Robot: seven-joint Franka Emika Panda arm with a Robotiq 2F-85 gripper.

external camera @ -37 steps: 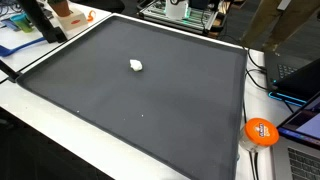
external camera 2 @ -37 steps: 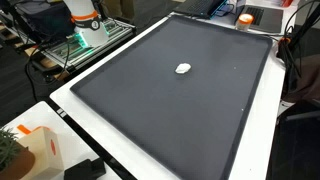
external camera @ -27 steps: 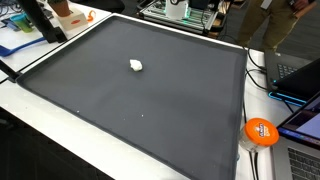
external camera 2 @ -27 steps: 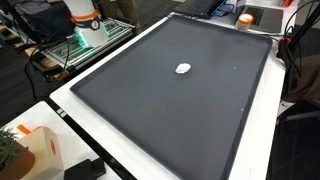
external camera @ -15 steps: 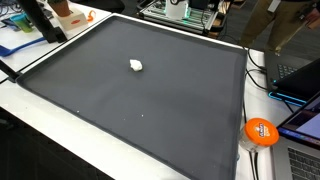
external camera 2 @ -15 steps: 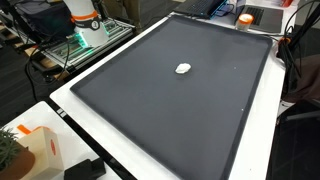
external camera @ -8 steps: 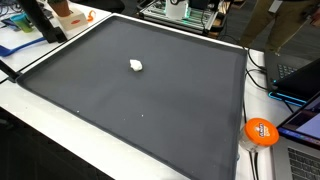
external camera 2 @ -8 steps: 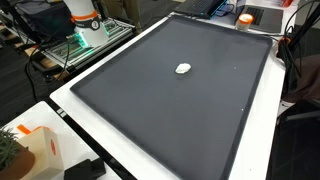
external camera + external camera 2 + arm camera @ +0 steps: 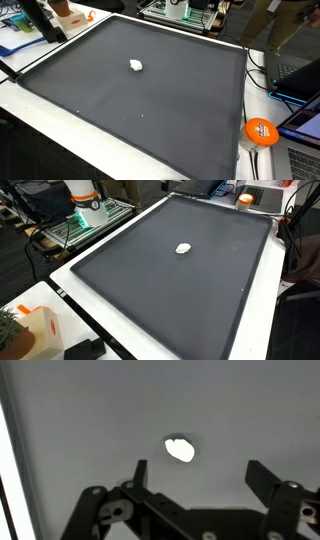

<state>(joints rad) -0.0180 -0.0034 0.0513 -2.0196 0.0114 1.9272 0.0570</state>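
Jaws of the gripper (image 9: 193, 470) stood spread wide apart; a small white lump (image 9: 180, 449) lay on the dark mat (image 9: 90, 420) just ahead, between them, untouched.

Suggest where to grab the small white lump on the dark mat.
Probably straight from above, pinching across its short axis: the white lump lies low and alone on the mat, slightly oval. The end effector hangs open near it.

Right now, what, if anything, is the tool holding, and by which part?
Nothing is held. The tool stands open over the dark mat, and the small white lump lies on the mat, untouched.
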